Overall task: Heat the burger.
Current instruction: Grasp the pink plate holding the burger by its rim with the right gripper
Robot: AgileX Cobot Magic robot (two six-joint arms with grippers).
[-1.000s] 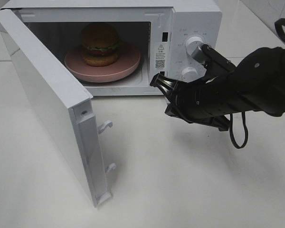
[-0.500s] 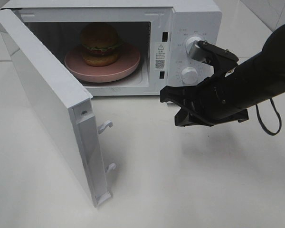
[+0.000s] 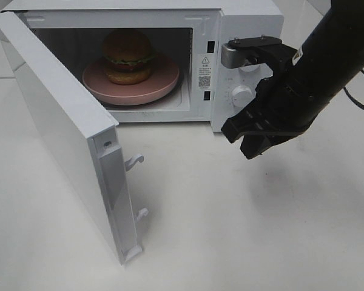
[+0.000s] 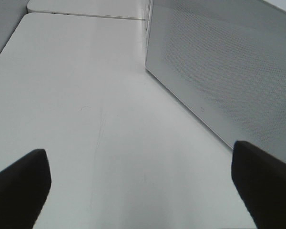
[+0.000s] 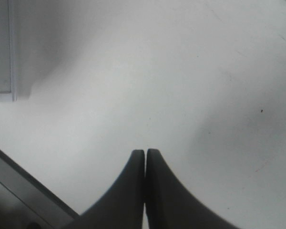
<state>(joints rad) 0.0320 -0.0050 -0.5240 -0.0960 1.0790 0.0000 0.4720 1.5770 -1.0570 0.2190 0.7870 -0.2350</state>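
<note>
1. Our right gripper point(image 3: 244, 140) hangs clenched and empty over the white table point(image 3: 230, 230).
2. The burger point(image 3: 128, 56) sits on a pink plate point(image 3: 165, 80) inside the open microwave point(image 3: 246, 17), ahead-left of that gripper.
3. Our left gripper point(image 4: 142, 191) is spread wide and empty, near the microwave door point(image 4: 219, 71).

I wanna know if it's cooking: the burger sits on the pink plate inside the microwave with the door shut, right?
No: the door is open, as the high view shows. The burger does sit on the pink plate inside the microwave.
</note>
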